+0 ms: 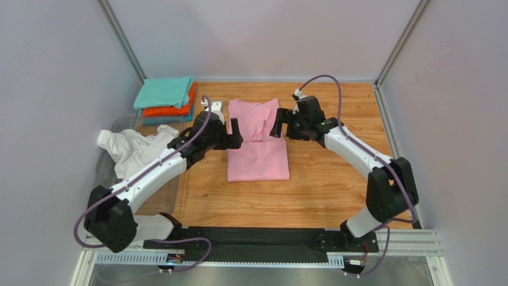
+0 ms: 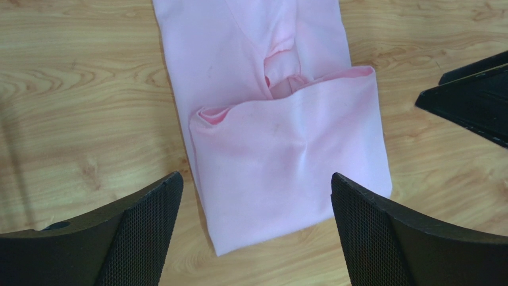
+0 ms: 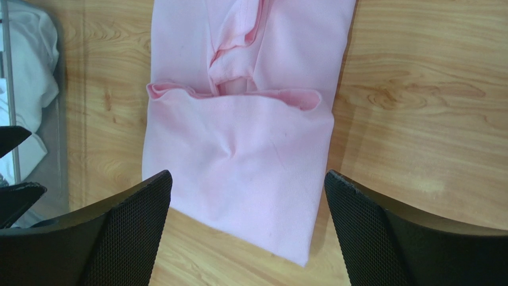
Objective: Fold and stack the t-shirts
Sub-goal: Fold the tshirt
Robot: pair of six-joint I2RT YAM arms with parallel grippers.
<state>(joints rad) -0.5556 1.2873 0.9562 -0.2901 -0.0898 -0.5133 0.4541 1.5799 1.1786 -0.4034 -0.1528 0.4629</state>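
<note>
The light pink t-shirt (image 1: 257, 143) lies flat in the middle of the wooden table, its sides tucked in and the near end folded up to about the middle, short of the neckline. My left gripper (image 1: 234, 132) hovers at the shirt's left edge, open and empty. My right gripper (image 1: 279, 125) hovers at the right edge, also open and empty. In the left wrist view the folded flap (image 2: 286, 161) shows between the spread fingers of the left gripper (image 2: 256, 182). The right wrist view shows the same flap (image 3: 238, 161) beyond the right gripper (image 3: 247, 179). A white t-shirt (image 1: 137, 149) lies crumpled to the left.
Teal (image 1: 164, 92), orange (image 1: 170, 111) and blue (image 1: 156, 121) folded shirts are stacked at the table's back left. The white shirt sits in a clear bin (image 1: 110, 173) off the left edge. Grey walls enclose the table. The right gripper's finger (image 2: 471, 98) shows in the left wrist view.
</note>
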